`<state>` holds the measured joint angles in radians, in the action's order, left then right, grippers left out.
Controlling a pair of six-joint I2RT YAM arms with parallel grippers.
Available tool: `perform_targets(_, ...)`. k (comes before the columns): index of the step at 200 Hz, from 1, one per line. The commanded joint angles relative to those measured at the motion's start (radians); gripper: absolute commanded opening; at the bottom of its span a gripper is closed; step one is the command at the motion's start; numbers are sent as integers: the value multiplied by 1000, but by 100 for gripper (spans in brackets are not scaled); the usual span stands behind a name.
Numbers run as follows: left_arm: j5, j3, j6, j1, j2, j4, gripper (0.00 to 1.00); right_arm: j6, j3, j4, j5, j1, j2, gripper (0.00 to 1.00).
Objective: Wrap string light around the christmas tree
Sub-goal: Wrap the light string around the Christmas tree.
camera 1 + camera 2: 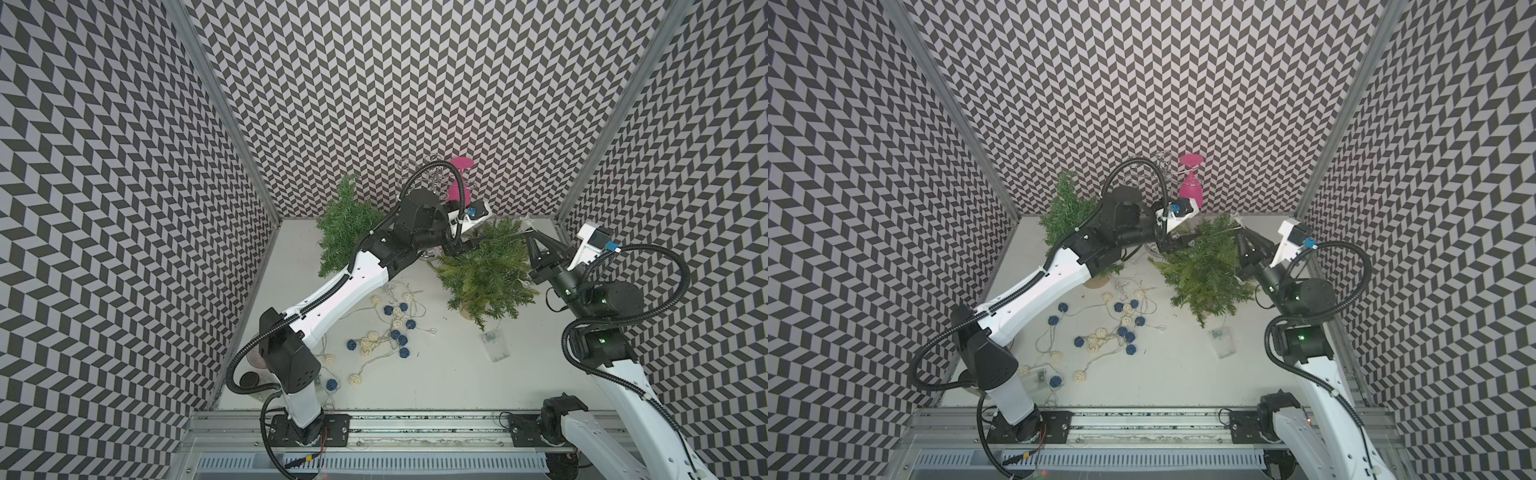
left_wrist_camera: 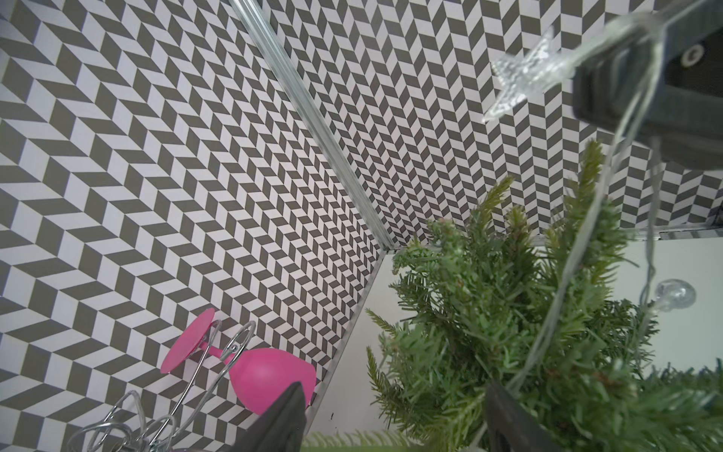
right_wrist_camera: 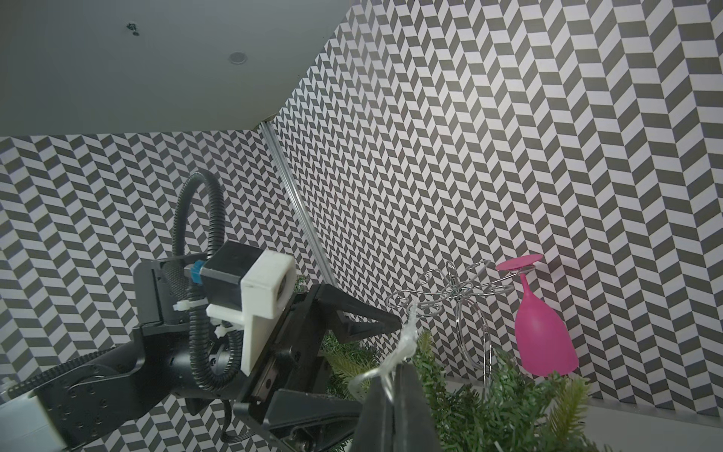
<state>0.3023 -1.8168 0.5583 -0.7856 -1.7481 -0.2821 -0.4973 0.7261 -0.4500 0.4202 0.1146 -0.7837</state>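
right wrist view shows the right jaws pinched shut on the clear string light (image 3: pixel 405 338), held just above the top of the christmas tree (image 1: pixel 486 274), which stands at the back right of the surface (image 1: pixel 436 374). left jaws stand apart beside the upper branches. a cord of ball lights (image 1: pixel 390 324) lies loose mid-surface.

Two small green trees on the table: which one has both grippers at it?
The green artificial tree right of centre: left gripper open at its top, right gripper shut on the clear star-light string there. The back-left tree has none.
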Motion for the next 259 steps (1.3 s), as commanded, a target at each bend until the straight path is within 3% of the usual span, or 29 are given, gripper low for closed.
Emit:
perform_targets(1,-36,-18,53,-25,13,10,72,-4,-2,-61,11,-4,16,0)
perform_targets(14,-31,-21,36,-13,6,18,73,-13,-4,-71,25,-4,14,0)
perform_targets(32,96,14,-23,32,40,59,78,-12,0,-65,27,-4,14,0)
perform_targets(55,111,136,-34,25,132,184,89,-6,-9,-61,17,-5,22,0)
perform_targets(67,76,145,-26,10,144,205,89,-8,-20,-72,18,-4,27,0)
perform_targets(95,89,29,-1,3,63,65,77,-9,-10,-65,25,-4,17,0)
perform_targets(117,45,-22,16,-22,8,22,71,-9,-10,-65,19,-4,21,0)
perform_targets(152,9,-84,25,-32,-56,-24,52,-5,-16,-61,9,-5,30,0)
perform_targets(163,28,-95,20,-25,-66,-30,50,-3,-16,-62,6,-5,30,0)
perform_targets(179,54,-95,16,-22,-75,-32,37,-3,-15,-57,2,-4,29,0)
perform_targets(189,40,-91,8,-20,-74,-18,21,-3,-14,-56,-2,-4,30,0)
perform_targets(197,20,-91,3,-20,-75,-10,17,-1,-16,-55,-6,-4,33,0)
perform_targets(211,17,-83,-4,-9,-68,2,23,0,-18,-50,-15,-4,37,0)
perform_targets(233,-9,-66,3,-9,-62,-5,44,-8,-18,-62,-12,-4,37,0)
perform_targets(259,29,2,-10,2,-22,31,59,-9,10,-42,-1,-5,19,0)
